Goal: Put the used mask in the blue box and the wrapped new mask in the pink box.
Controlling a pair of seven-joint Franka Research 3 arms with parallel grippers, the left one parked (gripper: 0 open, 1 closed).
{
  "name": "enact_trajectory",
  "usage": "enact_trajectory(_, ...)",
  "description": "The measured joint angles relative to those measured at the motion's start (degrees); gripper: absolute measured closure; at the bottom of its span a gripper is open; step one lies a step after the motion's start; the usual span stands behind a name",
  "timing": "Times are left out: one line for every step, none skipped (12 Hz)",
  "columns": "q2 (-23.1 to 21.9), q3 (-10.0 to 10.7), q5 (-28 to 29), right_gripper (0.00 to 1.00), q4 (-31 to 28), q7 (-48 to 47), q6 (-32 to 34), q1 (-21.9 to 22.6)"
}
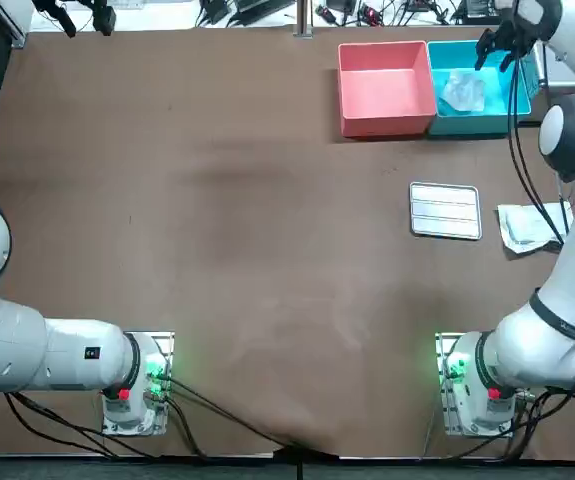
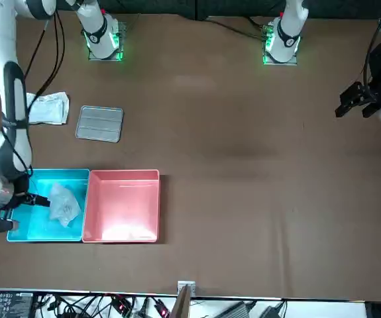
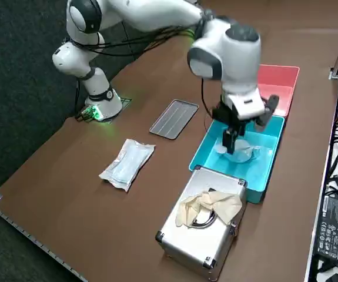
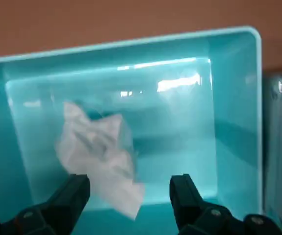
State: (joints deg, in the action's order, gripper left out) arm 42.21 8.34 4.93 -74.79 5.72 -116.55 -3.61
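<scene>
The right gripper (image 4: 129,183) hangs over the blue box (image 1: 479,126) at the far right corner of the table (image 1: 217,200). Its two black fingers (image 4: 77,193) are spread wide apart with nothing between them. Straight below, the used mask (image 1: 464,92) lies crumpled on the floor of the blue box, a pale, wrinkled lump sitting well inside the walls. From here the fingertips look to be above it rather than touching it. The pink box (image 1: 385,125) stands right against the blue one, on the side toward the middle of the table. The wrapped new mask (image 3: 127,164) lies flat on the bare table near the right-hand edge, well apart from both boxes. A ribbed metal tray (image 3: 174,118) rests just beside it, toward the table's middle. A silver case (image 3: 221,182) stands close by the blue box's outer end, with something cream and floppy (image 3: 207,207) draped over its handle; I can't tell what that is.
</scene>
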Motion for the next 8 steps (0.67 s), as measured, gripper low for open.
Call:
enact_trajectory(-1.6, 0.0, -0.2, 0.00, 0.5, 0.0, 3.8, 0.1)
enact_trajectory(-3.4, 0.0, -0.4, 0.00, 0.8, -0.3, 7.8, 0.4)
enact_trajectory(-5.4, 0.0, -1.0, 0.00, 0.8, -1.6, 12.0, 0.8)
enact_trajectory(-7.6, 0.0, -1.9, 0.00, 0.5, -2.9, 15.7, 1.2)
enact_trajectory(-9.9, 0.0, -2.9, 0.01, -0.7, -3.9, 18.3, 1.5)
enact_trajectory(-14.8, 0.0, -5.3, 0.01, -5.3, -6.9, 20.4, 3.0)
enact_trajectory(-17.1, 0.0, -6.5, 0.01, -8.2, -10.0, 20.7, 4.2)
enact_trajectory(-19.2, -0.1, -7.5, 0.01, -11.4, -12.9, 20.8, 5.7)
